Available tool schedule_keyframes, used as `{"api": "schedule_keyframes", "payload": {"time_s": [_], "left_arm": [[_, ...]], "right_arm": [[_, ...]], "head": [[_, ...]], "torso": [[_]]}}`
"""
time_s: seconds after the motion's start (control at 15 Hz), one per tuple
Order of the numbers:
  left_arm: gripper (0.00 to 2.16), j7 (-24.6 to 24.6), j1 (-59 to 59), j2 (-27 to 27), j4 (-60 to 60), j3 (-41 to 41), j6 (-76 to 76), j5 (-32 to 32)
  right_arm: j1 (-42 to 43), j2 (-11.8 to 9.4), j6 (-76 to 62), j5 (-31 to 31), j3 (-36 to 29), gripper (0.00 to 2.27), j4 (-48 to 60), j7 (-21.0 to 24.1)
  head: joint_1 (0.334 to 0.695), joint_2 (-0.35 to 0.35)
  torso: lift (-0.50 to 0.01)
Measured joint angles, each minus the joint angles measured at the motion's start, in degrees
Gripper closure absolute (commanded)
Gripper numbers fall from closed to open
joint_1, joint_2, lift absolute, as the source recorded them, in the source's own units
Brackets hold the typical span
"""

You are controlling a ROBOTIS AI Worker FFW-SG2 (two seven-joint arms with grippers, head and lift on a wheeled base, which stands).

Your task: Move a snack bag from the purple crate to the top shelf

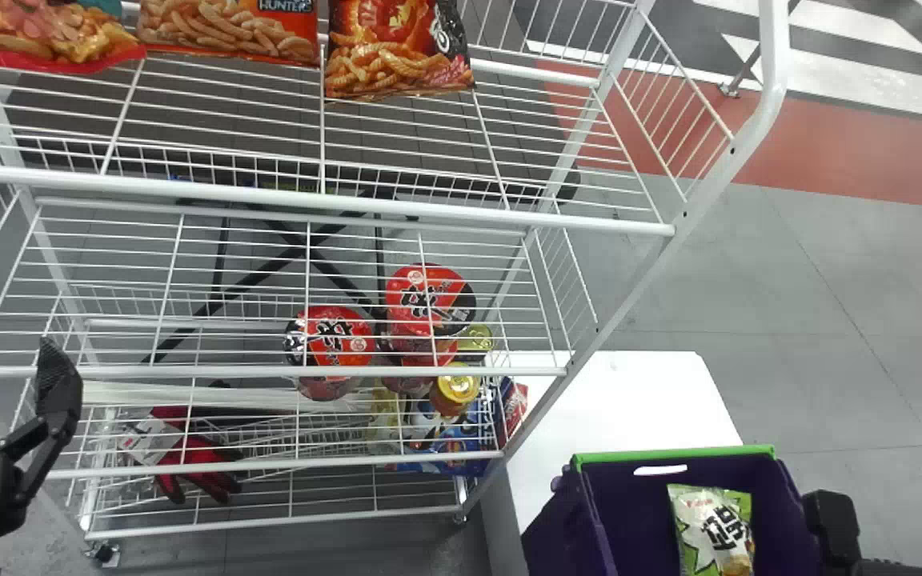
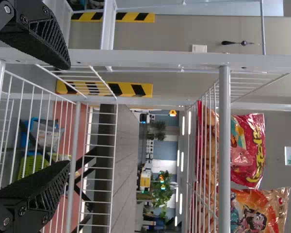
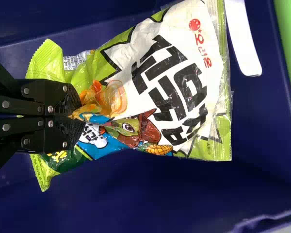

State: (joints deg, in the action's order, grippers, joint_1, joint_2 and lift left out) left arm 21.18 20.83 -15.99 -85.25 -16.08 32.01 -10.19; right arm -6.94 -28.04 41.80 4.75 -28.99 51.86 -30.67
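Note:
My right gripper (image 1: 831,524) is at the right side of the purple crate (image 1: 633,500). The green-and-white snack bag (image 1: 713,530) lies inside the crate. In the right wrist view my right gripper (image 3: 80,116) is shut on the middle of one side of the snack bag (image 3: 184,82), whose film is bunched at the fingertips. My left gripper (image 1: 58,388) stays in front of the rack's left side; in the left wrist view this gripper (image 2: 69,115) is open with nothing between its fingers. The top shelf (image 1: 397,204) holds several snack bags (image 1: 401,48) towards its left and middle.
A white table (image 1: 621,400) stands under the crate, right beside the rack. Lower shelves hold red cup noodles (image 1: 333,336), a yellow-lidded jar (image 1: 457,390) and red-and-black gloves (image 1: 197,456). The top shelf has a front rail and a slanted wire side at its right end.

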Motion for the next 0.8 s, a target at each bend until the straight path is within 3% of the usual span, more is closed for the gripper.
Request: {"api": "schedule_keyframes", "payload": {"time_s": [0.8], "left_arm": [[0.13,0.1,0.0,-0.5,-0.3,-0.4,-0.3,-0.1]], "right_arm": [[-1.2,0.9,-1.3,-0.1,-0.2,2.11,1.7,-0.3]], "head": [[0.695,-0.35]], "torso": [[-0.166]]}}
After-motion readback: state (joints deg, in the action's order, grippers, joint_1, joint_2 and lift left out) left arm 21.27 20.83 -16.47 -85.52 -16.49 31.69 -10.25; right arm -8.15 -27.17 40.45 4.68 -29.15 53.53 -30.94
